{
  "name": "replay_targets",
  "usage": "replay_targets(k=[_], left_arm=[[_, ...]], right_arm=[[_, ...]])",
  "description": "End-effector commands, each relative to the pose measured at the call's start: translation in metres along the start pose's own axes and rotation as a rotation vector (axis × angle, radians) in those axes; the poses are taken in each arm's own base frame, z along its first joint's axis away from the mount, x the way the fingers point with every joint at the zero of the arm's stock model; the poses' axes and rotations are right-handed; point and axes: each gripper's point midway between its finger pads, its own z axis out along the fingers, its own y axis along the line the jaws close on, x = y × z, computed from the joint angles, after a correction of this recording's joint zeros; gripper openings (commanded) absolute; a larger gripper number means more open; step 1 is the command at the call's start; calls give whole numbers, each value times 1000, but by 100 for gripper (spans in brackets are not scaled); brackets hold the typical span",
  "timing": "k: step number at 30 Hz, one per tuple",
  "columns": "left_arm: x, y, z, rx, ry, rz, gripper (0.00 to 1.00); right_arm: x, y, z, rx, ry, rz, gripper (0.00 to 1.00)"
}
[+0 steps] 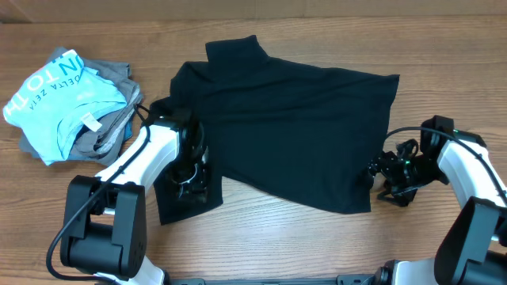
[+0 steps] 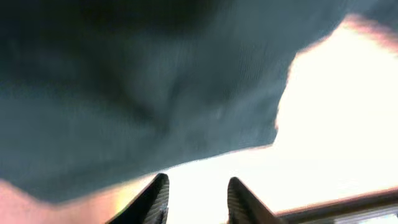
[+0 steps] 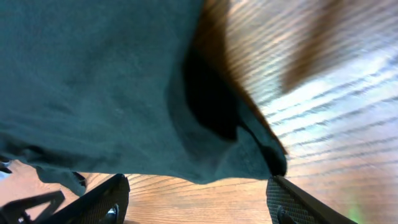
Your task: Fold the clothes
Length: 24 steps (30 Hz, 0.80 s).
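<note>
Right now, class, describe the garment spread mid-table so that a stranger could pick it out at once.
Start at the wooden table and look to its middle, where the black T-shirt lies spread out. Unlike the light blue shirt with white lettering and the grey garments piled at the left edge, it is plain black, without print.

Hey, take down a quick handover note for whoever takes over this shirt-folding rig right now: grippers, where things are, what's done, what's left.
Left gripper: jaws apart, nothing held, over the near left corner of the black T-shirt.
Right gripper: wide open at the shirt's right edge, not gripping.
T-shirt: spread out, askew, on the table.
Done: no finished fold visible.
To do: the folding itself.
</note>
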Motion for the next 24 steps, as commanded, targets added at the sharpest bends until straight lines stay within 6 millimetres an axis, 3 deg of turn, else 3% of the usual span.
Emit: replay_targets(k=[1,7,10,13,18,22,23,24], left_arm=[[12,3,1,-17,52,-16,37],[22,20,19,-87,72,-75,52],[15,36,31,-153,22,-108,60],[3,38,41,-152,-39,-110,61],[-6,41,50,-153,-91,-117,46],[-2,42,52,-157,-79,-117,10],[1,42,52,-155,-68,-119,4],[3,42,52,-154,-57,-120,4]], right_arm=[[0,2,0,-2,-6,-22,74],[-2,2,0,-4,-13,-26,75],[-2,2,0,-4,-13,-26,75],[-3,2,0,-5,-16,-28,75],[-3,3,0,-10,-16,-47,75],[-2,3,0,-8,-15,-46,75],[-2,3,0,-8,-15,-46,75],[-2,3,0,-8,-15,-47,75]])
